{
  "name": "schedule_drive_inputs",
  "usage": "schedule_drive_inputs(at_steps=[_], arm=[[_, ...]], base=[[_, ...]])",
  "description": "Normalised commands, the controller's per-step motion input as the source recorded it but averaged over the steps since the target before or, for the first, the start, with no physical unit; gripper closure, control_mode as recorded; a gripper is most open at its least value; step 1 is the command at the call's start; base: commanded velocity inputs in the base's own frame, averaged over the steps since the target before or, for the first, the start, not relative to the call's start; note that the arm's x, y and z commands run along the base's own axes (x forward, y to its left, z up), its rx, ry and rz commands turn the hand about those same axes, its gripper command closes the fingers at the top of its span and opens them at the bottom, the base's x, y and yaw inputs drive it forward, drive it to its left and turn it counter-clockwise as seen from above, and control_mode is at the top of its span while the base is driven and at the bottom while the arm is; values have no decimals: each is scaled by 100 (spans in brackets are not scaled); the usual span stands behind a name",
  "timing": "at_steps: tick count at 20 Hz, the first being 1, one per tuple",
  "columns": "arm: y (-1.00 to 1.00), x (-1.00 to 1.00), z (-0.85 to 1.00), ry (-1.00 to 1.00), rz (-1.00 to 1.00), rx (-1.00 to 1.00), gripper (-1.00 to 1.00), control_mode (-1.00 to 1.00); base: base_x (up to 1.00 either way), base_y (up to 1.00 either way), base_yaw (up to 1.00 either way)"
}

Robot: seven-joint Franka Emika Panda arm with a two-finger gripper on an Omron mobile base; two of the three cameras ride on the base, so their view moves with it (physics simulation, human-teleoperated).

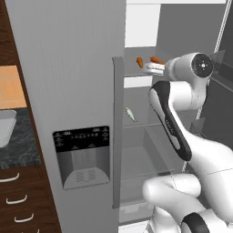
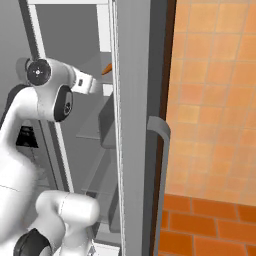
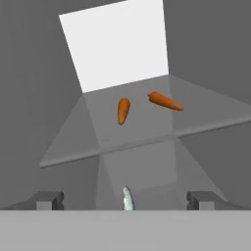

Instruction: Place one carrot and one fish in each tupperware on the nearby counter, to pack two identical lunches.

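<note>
Two orange carrots lie on an upper shelf of the open fridge, one (image 1: 139, 62) (image 3: 123, 111) to the left of the other (image 1: 157, 59) (image 3: 165, 101). A slim grey fish (image 1: 131, 114) (image 3: 128, 198) rests on the shelf below. My gripper (image 1: 150, 68) (image 3: 125, 200) is open and empty, held at the level of the carrot shelf just in front of the carrots. In the hand view its fingertips (image 3: 49, 200) stand wide apart. In the right base view an orange carrot tip (image 2: 106, 69) shows beyond the hand (image 2: 89, 83). One tupperware (image 1: 4, 127) sits on the dark counter (image 1: 20, 148) at far left, cut off by the frame.
The shut fridge door (image 1: 68, 91) with its dispenser panel (image 1: 82, 157) and tall handle (image 1: 117, 132) stands between the counter and the open compartment. Brown drawers (image 1: 18, 200) sit under the counter. An orange tiled wall (image 2: 215, 100) lies to the right.
</note>
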Motion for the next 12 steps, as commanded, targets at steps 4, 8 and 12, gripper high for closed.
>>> schedule_drive_inputs(at_steps=[4, 8, 12], arm=[[-1, 100, 6, 14, -1, -3, -100, -100], [-6, 100, 0, 25, 1, 0, -100, -100], [-8, 100, -9, 11, 5, 0, -100, -100]], base=[[0, 0, 0], [0, 0, 0], [0, 0, 0]])
